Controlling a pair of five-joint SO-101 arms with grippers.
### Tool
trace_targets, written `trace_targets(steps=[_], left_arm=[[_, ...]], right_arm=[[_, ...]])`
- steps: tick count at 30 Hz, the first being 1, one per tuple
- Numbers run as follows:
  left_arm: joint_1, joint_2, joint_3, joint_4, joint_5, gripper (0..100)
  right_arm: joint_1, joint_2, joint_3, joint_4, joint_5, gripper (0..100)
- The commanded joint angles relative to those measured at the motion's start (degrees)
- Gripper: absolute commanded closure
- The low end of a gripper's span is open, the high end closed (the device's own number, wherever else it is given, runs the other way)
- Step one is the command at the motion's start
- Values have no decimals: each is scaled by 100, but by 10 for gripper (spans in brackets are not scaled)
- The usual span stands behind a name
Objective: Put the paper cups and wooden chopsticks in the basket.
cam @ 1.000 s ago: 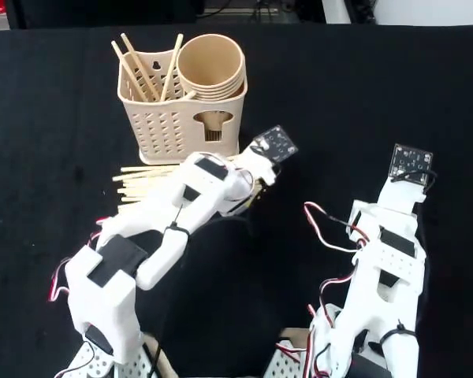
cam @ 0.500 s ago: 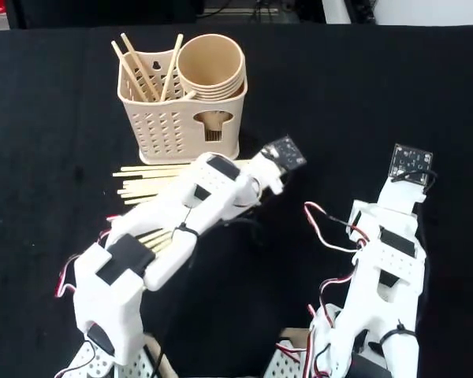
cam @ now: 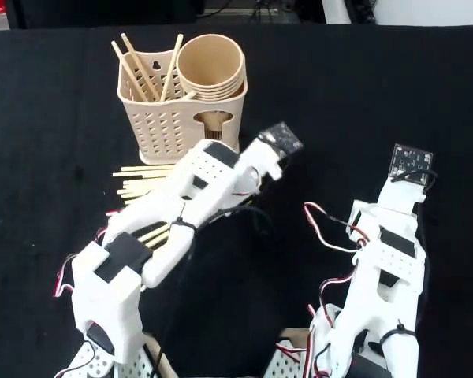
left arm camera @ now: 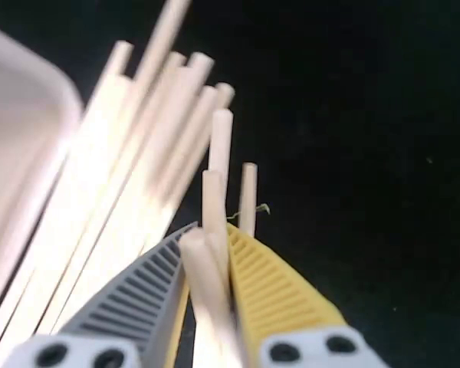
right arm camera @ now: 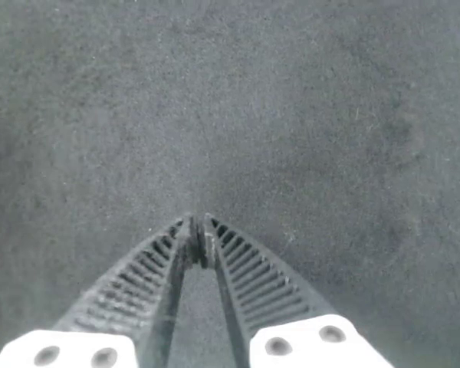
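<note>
Clamping wooden chopsticks (left arm camera: 216, 169) in the left claw (left arm camera: 213, 236); next, probably lifting and tipping them into the basket (cam: 169, 130) close beside it.

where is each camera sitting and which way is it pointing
High view: fixed above the table, looking down on the basket, cups and loose chopsticks; the left arm and right arm show.
Left wrist view: on the left arm, looking along the left gripper, shut on held chopsticks, toward the loose chopsticks.
Right wrist view: on the right arm, looking down at the black table; the right gripper shows, shut.
Shared: the high and left wrist views both show the loose chopsticks.
</note>
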Motion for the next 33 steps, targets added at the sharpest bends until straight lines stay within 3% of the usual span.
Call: trace_targets(steps=[1, 10, 15, 30, 33], left_arm=[[-110, -1081, -215, -62, 264, 971], [-251, -3042, -207, -44, 484, 971], [-479, -3851, -224, -70, 985, 971], [-804, -5749, -347, -466, 2004, 971], [-1200, -6057, -532, -791, 2004, 971]], right_arm=[[-53, -119, -163, -141, -9, 980], [-53, -119, -163, -141, -9, 980], [-53, -119, -163, -141, -9, 980], [-53, -119, -163, -132, -9, 980], [-53, -119, -163, -132, -9, 980]])
